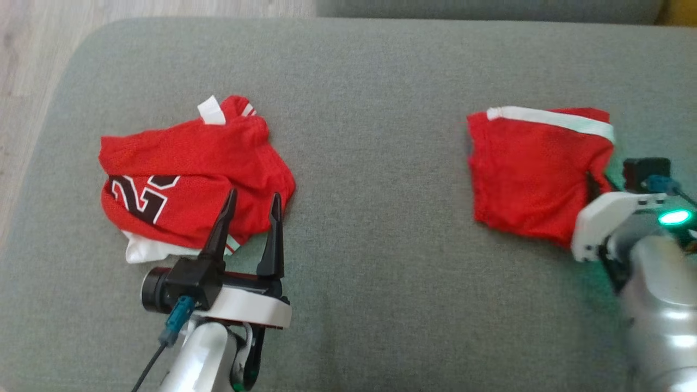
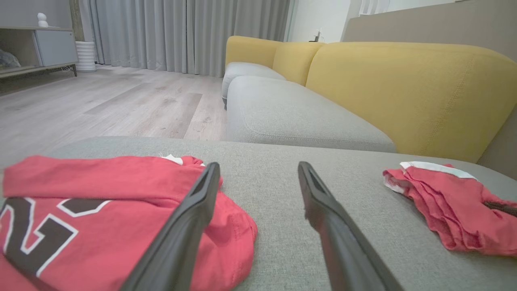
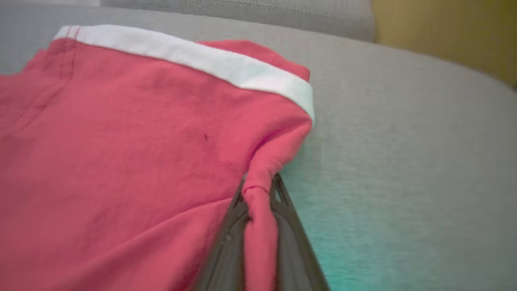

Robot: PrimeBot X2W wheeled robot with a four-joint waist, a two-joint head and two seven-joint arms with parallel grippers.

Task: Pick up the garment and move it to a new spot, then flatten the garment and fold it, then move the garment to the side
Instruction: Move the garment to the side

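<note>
A red garment with a white band (image 1: 528,169) lies folded over at the right of the grey cushion (image 1: 381,81). My right gripper (image 1: 592,185) is shut on its right edge. In the right wrist view a pinch of the red garment's cloth (image 3: 121,141) sits bunched between the closed fingers of the right gripper (image 3: 260,184). A second red garment, a jersey with a black and white number (image 1: 179,158), lies crumpled at the left. My left gripper (image 1: 254,193) stands open over the jersey's right edge with nothing in it. The left wrist view shows the left gripper (image 2: 259,165), the jersey (image 2: 101,190) and the banded garment (image 2: 444,206).
The cushion's rounded left edge drops to a wooden floor (image 1: 32,54). A yellow backrest (image 2: 404,89) and a further grey seat (image 2: 291,117) lie beyond. Bare grey fabric (image 1: 381,190) stretches between the two garments.
</note>
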